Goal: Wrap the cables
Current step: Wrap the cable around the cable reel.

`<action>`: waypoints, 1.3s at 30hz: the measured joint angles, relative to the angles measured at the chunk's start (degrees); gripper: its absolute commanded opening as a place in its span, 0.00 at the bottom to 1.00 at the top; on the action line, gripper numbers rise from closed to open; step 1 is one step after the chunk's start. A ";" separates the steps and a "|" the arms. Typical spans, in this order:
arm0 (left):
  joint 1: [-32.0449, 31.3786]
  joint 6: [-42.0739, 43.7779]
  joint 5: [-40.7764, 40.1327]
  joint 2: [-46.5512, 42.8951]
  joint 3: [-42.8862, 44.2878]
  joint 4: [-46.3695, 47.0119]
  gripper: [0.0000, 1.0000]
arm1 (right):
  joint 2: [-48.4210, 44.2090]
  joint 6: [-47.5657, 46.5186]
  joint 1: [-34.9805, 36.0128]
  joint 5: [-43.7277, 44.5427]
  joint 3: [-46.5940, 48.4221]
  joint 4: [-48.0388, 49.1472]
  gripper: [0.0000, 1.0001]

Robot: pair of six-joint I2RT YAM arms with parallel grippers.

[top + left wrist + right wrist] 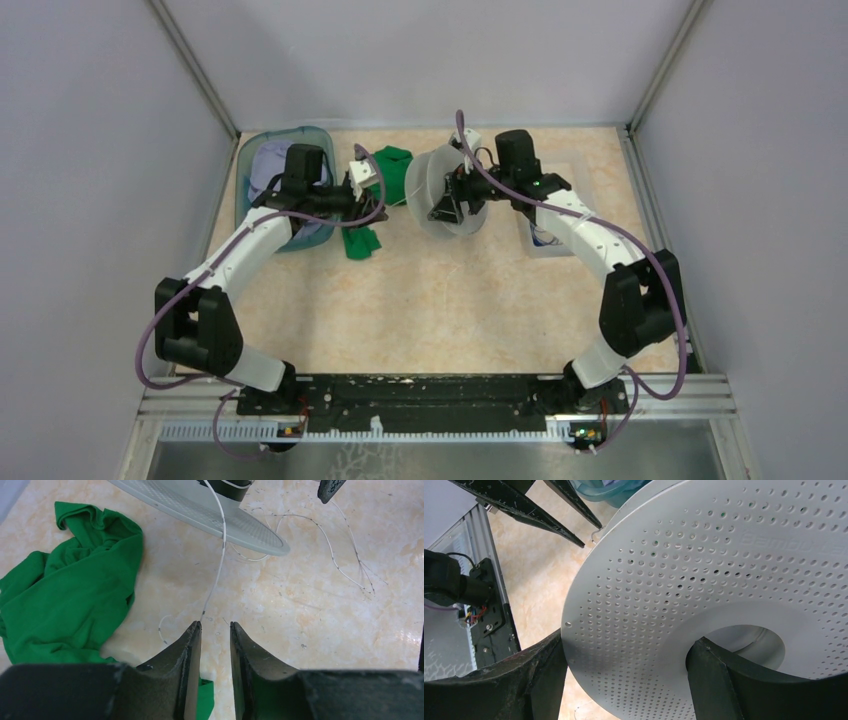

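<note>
Nearest us, at the bottom of the left wrist view, the left hand has its dark fingers narrowly parted with nothing between them. The hair-thin whitish cable comes down from the spool at the top of the frame and runs on past the tip of the left finger, touching or just beside it. More of that cable lies in loose curves on the counter at the upper right, ending in a frayed tip. A crumpled green cloth fills the left of the frame. The right hand pinches the spool's perforated flange, one finger at the rim and one in the hub hole. We judge the wrapping barely begun: most of the cable is unwound, and we cannot see the dark blue one.
</note>
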 measured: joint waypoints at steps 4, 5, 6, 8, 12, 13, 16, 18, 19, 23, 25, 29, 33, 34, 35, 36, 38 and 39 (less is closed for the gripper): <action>-0.11 0.48 0.00 0.00 -0.31 0.96 0.42 | 0.00 0.37 0.00 -0.37 0.00 0.00 0.00; -0.11 0.81 -0.04 0.00 -0.52 1.27 0.46 | 0.00 0.42 0.00 -0.44 0.00 0.00 0.00; -0.11 1.11 -0.09 0.00 -0.68 1.49 0.48 | 0.00 0.44 0.00 -0.50 0.00 -0.02 0.00; -0.11 1.73 -0.31 0.00 -1.33 2.16 0.50 | 0.09 0.57 0.00 -0.66 0.15 -0.11 0.00; -0.11 3.76 -0.81 -0.02 -2.47 2.60 0.52 | 0.61 0.83 0.00 -0.98 0.50 -0.13 0.00; -0.11 4.37 -0.85 -0.02 -2.58 2.67 0.53 | 0.87 0.87 0.00 -1.05 0.59 -0.15 0.00; -0.11 6.67 -0.98 -0.17 -2.86 2.99 0.55 | 1.03 0.90 -0.04 -1.09 0.63 -0.42 0.00; -0.11 8.70 -1.03 -0.55 -2.91 2.93 0.56 | 1.03 0.87 -0.07 -1.22 0.63 -0.46 0.00; -0.11 9.99 -1.05 -0.81 -2.91 2.75 0.57 | 1.03 0.85 -0.07 -1.25 0.63 -0.46 0.00; -0.11 16.20 -1.29 -1.97 -2.51 -0.96 0.58 | 1.03 0.72 -0.09 -1.25 0.63 -0.70 0.00; -0.11 19.91 -1.62 -2.21 -1.62 -4.15 0.59 | 1.03 0.37 -0.09 -1.25 0.63 -0.96 0.00; -0.11 26.14 -2.43 -2.56 0.57 -9.68 0.59 | 1.03 0.04 -0.26 -1.42 0.63 -1.46 0.00; -0.11 29.81 -2.67 -2.56 1.46 -11.30 0.57 | 1.03 -0.13 -0.35 -1.88 0.63 -1.84 0.00; -0.11 30.40 -2.69 -2.54 1.49 -11.32 0.57 | 1.03 -0.15 -0.35 -2.05 0.63 -1.84 0.00; -0.11 30.91 -2.69 -2.49 1.49 -11.30 0.56 | 1.03 -0.15 -0.35 -2.32 0.63 -1.84 0.00; -0.11 31.32 -2.69 -2.43 1.49 -11.21 0.56 | 1.03 -0.15 -0.35 -2.49 0.63 -1.81 0.00; -0.11 31.89 -2.62 -2.10 1.51 -10.67 0.55 | 1.03 -0.15 -0.35 -2.75 0.63 -1.84 0.00; -0.11 32.09 -2.60 -1.86 1.53 -10.23 0.54 | 1.03 -0.15 -0.35 -2.82 0.63 -1.84 0.00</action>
